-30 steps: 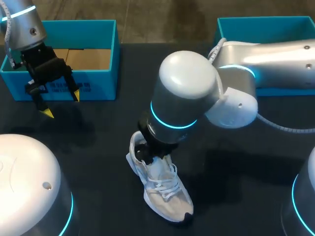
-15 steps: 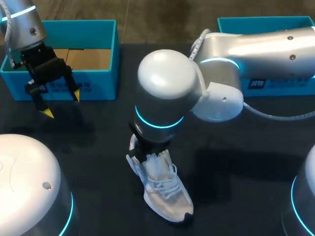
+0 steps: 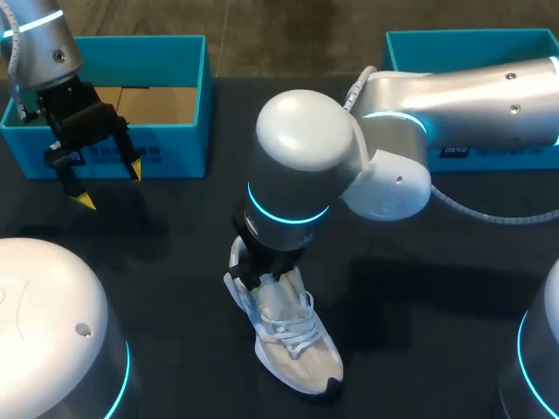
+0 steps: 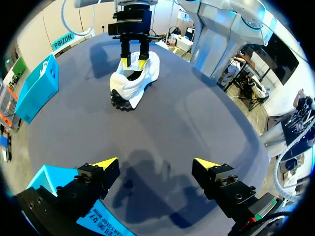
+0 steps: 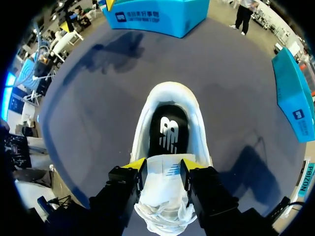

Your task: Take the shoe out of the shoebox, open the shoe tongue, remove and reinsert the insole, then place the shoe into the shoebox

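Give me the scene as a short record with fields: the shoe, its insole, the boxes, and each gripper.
Shoe: white lace-up sneaker, upright on the dark table, outside both boxes
Insole: dark insole, lying inside the sneaker
Boxes: teal open shoebox at back left; second teal box at back right
Right gripper: shut on the white tongue
Left gripper: open, holds nothing, in front of the teal open shoebox, apart from the sneaker

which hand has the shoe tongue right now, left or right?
The right hand: its fingers pinch the tongue of the white sneaker from both sides. The left hand hangs open and empty near the blue shoebox.
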